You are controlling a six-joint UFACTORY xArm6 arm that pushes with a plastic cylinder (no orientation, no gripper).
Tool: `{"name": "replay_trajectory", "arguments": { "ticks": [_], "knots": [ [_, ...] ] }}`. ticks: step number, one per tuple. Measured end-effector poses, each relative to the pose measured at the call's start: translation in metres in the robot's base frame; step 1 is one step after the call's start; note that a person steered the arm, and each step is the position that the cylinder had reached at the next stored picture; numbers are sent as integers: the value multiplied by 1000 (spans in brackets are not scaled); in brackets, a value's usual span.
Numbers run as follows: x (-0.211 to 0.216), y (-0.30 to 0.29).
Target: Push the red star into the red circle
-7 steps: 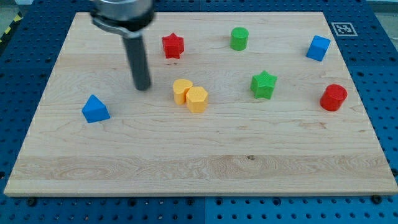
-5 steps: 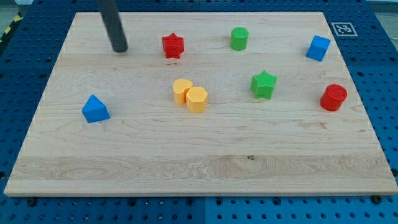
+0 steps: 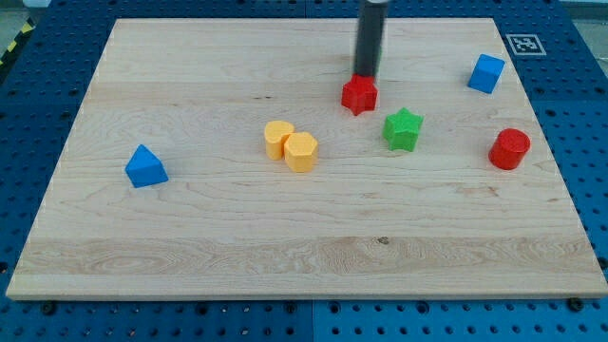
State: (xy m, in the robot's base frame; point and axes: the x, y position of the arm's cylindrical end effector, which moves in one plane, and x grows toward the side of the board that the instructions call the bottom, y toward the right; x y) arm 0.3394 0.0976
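Note:
The red star (image 3: 359,94) lies on the wooden board (image 3: 190,237), above the middle and slightly to the right. My tip (image 3: 367,76) is right against its upper edge, the dark rod rising to the view's top. The red circle, a red cylinder (image 3: 510,148), stands far to the right and a little lower, near the board's right edge. A green star (image 3: 403,129) lies between them, just down and right of the red star.
A blue cube (image 3: 485,73) sits at the upper right. Two yellow blocks (image 3: 278,138) (image 3: 300,151) touch each other left of centre. A blue triangle (image 3: 145,166) lies at the left. A tag marks the top right corner (image 3: 522,44).
My tip swept from the upper left across to the right, and the red star moved right and down with it. The green cylinder seen earlier near the top no longer shows.

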Motion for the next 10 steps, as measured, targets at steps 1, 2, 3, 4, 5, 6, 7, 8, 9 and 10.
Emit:
{"name": "replay_trajectory", "arguments": {
  "ticks": [1, 2, 3, 4, 5, 6, 7, 8, 9, 10],
  "knots": [
    [1, 14],
    [3, -35],
    [13, -58],
    [16, -94],
    [44, -100],
    [55, -50],
    [43, 17],
    [35, -5],
    [-1, -14],
    [-17, 10]
  ]
}}
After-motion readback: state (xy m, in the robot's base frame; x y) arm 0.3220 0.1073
